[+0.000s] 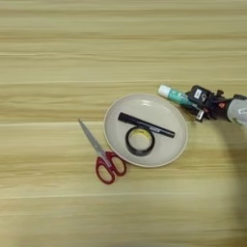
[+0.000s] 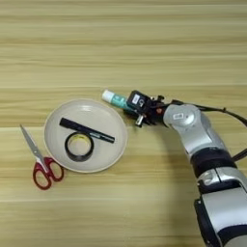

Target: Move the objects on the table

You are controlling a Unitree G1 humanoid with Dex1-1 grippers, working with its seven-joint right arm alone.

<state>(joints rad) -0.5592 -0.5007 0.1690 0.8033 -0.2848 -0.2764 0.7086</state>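
Table (image 1: 58, 53) was light-brown wood grain with horizontal streaks, filled both views; no room visible beyond it. Right arm was cut off at the right edge in left eye view, whole silver forearm seen only in right eye view, coming up from bottom right. Right gripper (image 2: 134, 109) sat at the glue stick (image 2: 114, 99), black fingers over its teal end, white cap poking out to the left; jaws looked clamped on the glue stick, though contact was partly hidden by the gripper body. Glue stick lay just beside the plate's upper right rim. Plate (image 2: 103, 121) held the marker (image 2: 87, 130) lying diagonally and the tape roll (image 2: 79, 146) just below it, touching or nearly. Scissors (image 2: 38, 161) lay closed on the table left of the plate, red handles toward the camera.
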